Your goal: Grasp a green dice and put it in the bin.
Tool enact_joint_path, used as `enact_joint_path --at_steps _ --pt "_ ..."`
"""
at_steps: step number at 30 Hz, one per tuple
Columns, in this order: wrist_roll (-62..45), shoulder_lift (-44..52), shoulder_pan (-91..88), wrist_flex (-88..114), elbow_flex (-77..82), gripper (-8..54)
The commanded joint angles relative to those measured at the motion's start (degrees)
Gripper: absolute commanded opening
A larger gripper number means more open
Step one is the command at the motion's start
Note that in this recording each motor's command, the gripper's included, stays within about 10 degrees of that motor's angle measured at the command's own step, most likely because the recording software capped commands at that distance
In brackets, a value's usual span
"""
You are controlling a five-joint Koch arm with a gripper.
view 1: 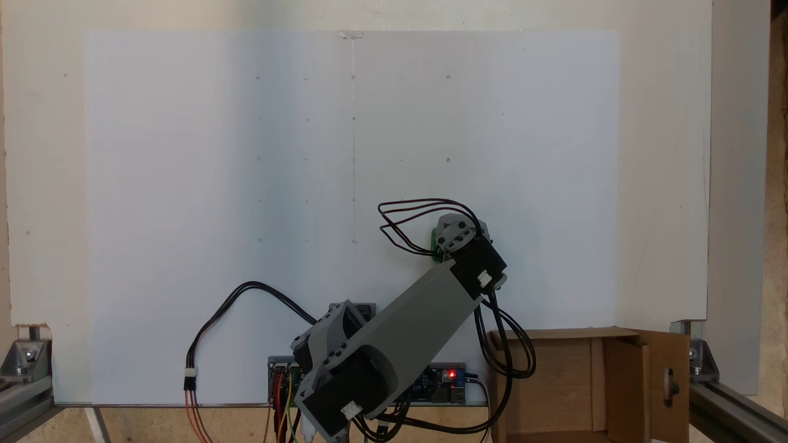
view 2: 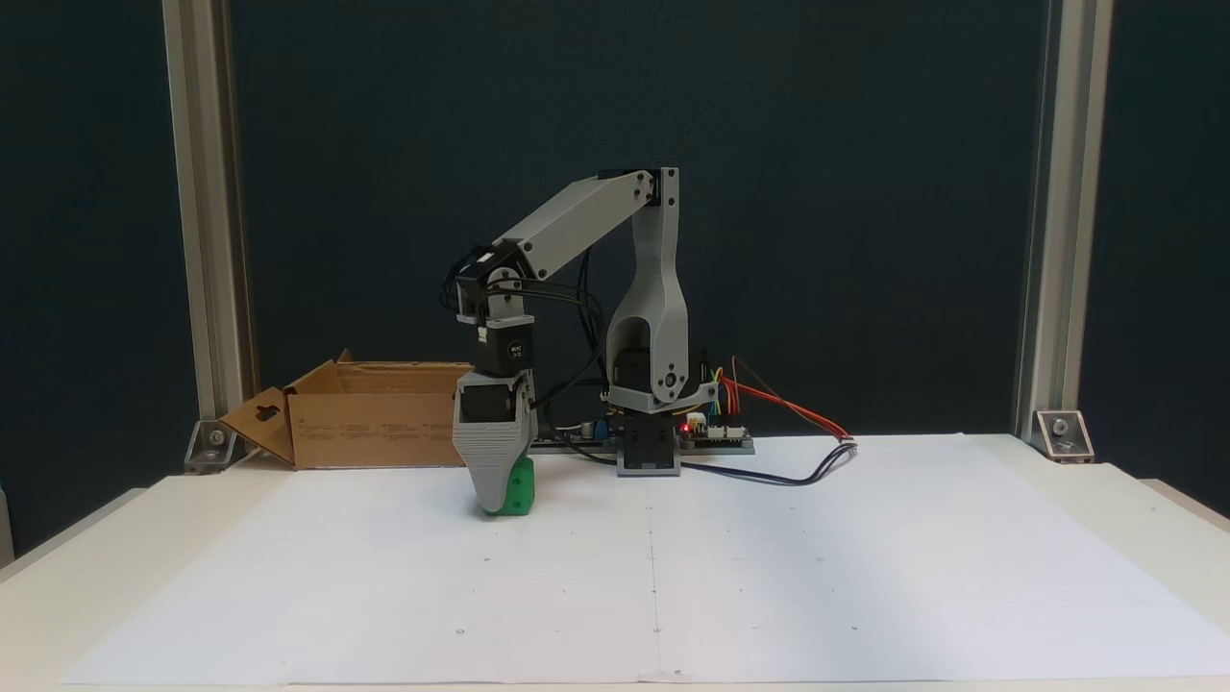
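The green dice [view 2: 522, 488] sits on the white paper, left of the arm's base in a fixed view. My gripper [view 2: 502, 502] points straight down at it, and its grey front jaw covers the dice's left part. From above, only a green sliver of the dice [view 1: 434, 243] shows beside the wrist. One jaw shows, so I cannot say whether the jaws are closed on the dice. The bin [view 2: 384, 423], a brown cardboard box with its flaps open, stands behind and to the left; from above, the bin [view 1: 640, 369] is at the lower right.
The arm's base with its circuit board [view 2: 711, 437] and loose cables [view 2: 798, 471] stands at the back of the paper sheet [view 2: 769, 577]. Aluminium frame posts [view 2: 1047, 240] stand at the table's back corners.
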Motion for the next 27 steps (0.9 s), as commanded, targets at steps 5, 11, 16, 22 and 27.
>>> enact_joint_path --at_steps 5,11,16,22,27 --pt "3.25 0.09 -0.09 -0.09 -3.69 26.2" --pt "3.25 -0.44 -0.26 -0.09 -3.69 26.2" --pt "3.34 -0.70 -0.70 -0.09 -3.60 26.2" --pt "3.43 -0.70 -0.70 -1.41 -3.52 12.6" --pt "3.52 -0.70 -1.05 -1.32 -3.34 11.6"
